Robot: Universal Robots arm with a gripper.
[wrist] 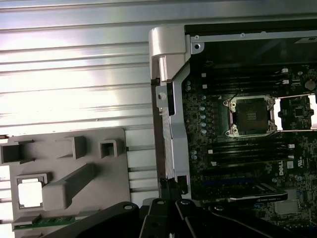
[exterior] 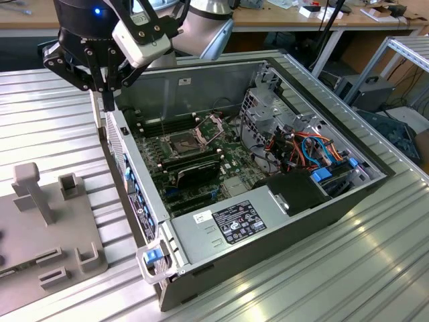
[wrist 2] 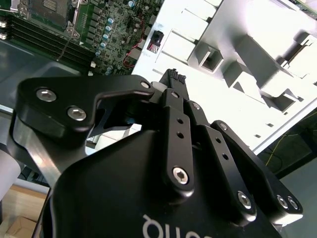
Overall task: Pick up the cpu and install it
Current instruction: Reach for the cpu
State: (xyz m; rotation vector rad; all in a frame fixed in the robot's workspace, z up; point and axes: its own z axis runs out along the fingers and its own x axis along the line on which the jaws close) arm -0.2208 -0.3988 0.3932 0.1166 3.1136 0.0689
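Observation:
The cpu (wrist: pixel 29 192) is a small bright silvery square lying in a recess of the grey fixture (wrist: pixel 94 198), seen in the first wrist view. My gripper (exterior: pixel 107 100) hangs over the computer case's side wall (exterior: pixel 134 181), between the fixture (exterior: pixel 60 235) and the green motherboard (exterior: pixel 231 157). Its fingers are shut with nothing between them, as both wrist views show at the gripper (wrist 2: pixel 174 74) (wrist: pixel 171 184). The dark square socket (exterior: pixel 182 141) (wrist: pixel 250 116) lies bare on the board, with its hinged metal frame (exterior: pixel 213 124) swung open. The cpu sits well away from the fingertips.
A long black card (exterior: pixel 191 171) sits just in front of the socket. Cables and a drive bay (exterior: pixel 315 161) fill the case on the exterior view's right, with the power supply (exterior: pixel 234 225) in front. The fixture carries upright posts (exterior: pixel 37 191) and a green memory stick (wrist: pixel 44 220). Everything rests on a ribbed metal table (exterior: pixel 53 114).

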